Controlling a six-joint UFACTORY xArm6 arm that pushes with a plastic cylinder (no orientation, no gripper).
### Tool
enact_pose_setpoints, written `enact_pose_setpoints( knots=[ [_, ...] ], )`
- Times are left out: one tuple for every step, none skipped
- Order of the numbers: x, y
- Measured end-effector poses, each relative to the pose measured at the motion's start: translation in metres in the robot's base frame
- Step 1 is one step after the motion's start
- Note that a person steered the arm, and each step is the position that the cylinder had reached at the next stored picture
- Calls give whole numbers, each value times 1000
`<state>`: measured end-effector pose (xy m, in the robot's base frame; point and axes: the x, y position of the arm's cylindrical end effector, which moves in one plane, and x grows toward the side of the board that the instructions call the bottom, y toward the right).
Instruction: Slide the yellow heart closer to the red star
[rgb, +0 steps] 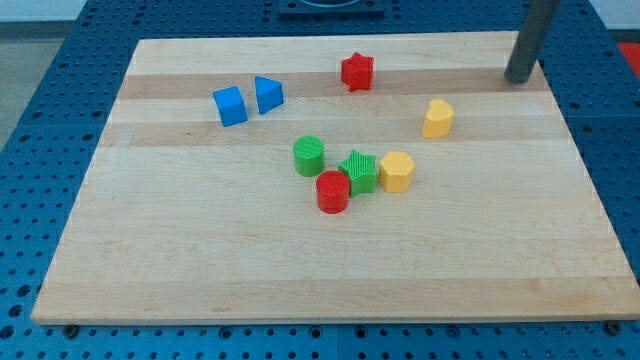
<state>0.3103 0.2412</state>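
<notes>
The yellow heart (437, 118) lies on the wooden board (200, 260), right of centre. The red star (357, 72) sits near the view's top, up and to the left of the heart, with a clear gap between them. My tip (518, 79) rests on the board near its top right corner, up and to the right of the yellow heart and apart from it. It touches no block.
A yellow pentagon-like block (396, 171), a green star (358, 171) and a red cylinder (333, 192) cluster at the centre, with a green cylinder (309, 156) just left. A blue cube (230, 105) and a blue triangle (268, 94) sit at upper left.
</notes>
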Motion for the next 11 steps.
enact_pose_setpoints(
  knots=[
    [37, -28],
    [68, -53],
    [82, -84],
    [83, -121],
    [75, -129],
    [57, -129],
    [36, -129],
    [21, -121],
    [6, -121],
    [-9, -121],
    [-15, -126]
  ],
)
